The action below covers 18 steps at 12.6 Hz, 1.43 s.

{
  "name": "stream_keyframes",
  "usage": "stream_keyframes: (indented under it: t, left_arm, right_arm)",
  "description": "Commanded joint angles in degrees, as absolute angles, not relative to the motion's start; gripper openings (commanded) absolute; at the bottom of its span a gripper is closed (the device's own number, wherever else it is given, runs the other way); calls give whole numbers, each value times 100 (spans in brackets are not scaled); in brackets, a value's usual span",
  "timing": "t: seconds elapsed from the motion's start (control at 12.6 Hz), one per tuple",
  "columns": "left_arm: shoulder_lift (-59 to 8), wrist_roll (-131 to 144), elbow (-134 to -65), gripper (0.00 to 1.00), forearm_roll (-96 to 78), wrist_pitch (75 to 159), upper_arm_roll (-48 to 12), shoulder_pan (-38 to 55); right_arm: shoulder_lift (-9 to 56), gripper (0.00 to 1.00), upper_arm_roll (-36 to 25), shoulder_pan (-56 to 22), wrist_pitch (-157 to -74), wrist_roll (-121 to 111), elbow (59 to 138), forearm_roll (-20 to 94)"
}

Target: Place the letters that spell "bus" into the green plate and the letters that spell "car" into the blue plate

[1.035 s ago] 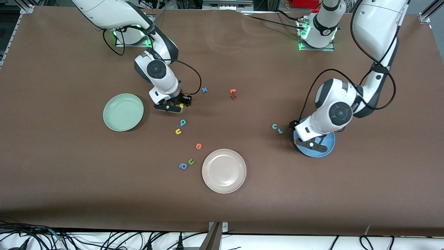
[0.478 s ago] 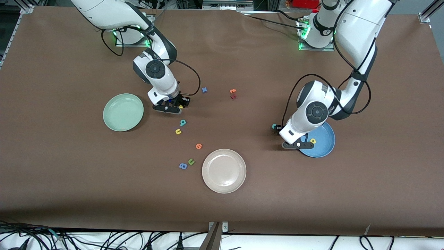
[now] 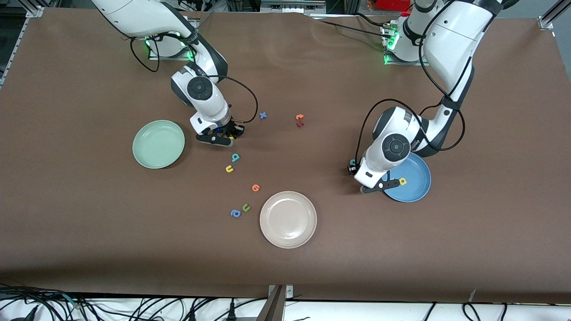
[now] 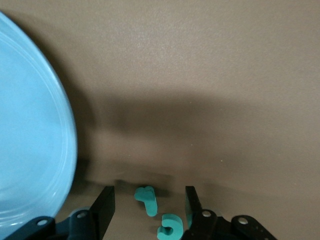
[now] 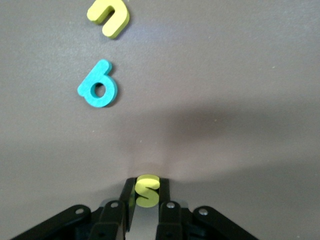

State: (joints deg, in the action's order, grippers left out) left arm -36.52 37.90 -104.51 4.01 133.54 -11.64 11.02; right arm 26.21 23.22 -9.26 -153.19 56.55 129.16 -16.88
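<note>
On the brown tabletop (image 3: 312,267), two pickups are in hand. The green plate (image 3: 158,144) is empty; the blue plate (image 3: 412,185) holds only the yellow "a" (image 3: 402,181). The right gripper (image 5: 146,200) is clamped on the yellow "s" (image 5: 147,190); lifting toward the green plate is called for. The left gripper (image 4: 147,212) is half-open astride the teal "r" (image 4: 146,198), the teal "c" (image 4: 170,227) apparently beside one jaw.
</note>
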Motion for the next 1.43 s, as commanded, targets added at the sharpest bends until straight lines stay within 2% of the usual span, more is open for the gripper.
stream_keyframes:
  t: [0.0,0.16,0.32,0.48,0.56,0.72,0.96,1.19,1.35]
  left_arm:
    - [-3753,3911,-10380,52,413,13307,-1160,1090]
    - [-3762,3955,-10371,45,413,13307,-1160,1107]
    - [-3814,3973,-10362,33,413,13324,-1169,1125]
    - [-3814,3973,-10362,11,404,13324,-1169,1116]
    - [-3814,3973,-10345,7,413,13316,-1169,1116]
    - [-3788,3955,-10327,6,413,13298,-1178,1116]
    - [-3605,3885,-10196,6,439,13141,-1178,1073]
    - [-3551,3684,-9722,6,509,12263,-1169,1046]
    - [-3551,2966,-9677,8,519,12173,-1125,906]
  right_arm:
    - [2208,9,2241,-923,-14446,5792,12711,-1828]
    - [1935,9,2250,-923,-13190,5713,12255,-1811]
    - [1768,8,2180,-905,-12160,5302,11876,-1741]
    - [1461,8,1795,-905,-11875,4557,11883,-1557]
    - [1311,8,1506,-905,-11752,3918,11892,-1182]
    - [1108,8,856,-905,-11567,2687,11944,-556]
    - [1107,8,99,-905,-11723,1402,12233,-369]
    - [1309,8,-263,-905,-13047,704,12926,-352]
    - [1511,8,-421,-905,-13394,397,13060,-352]
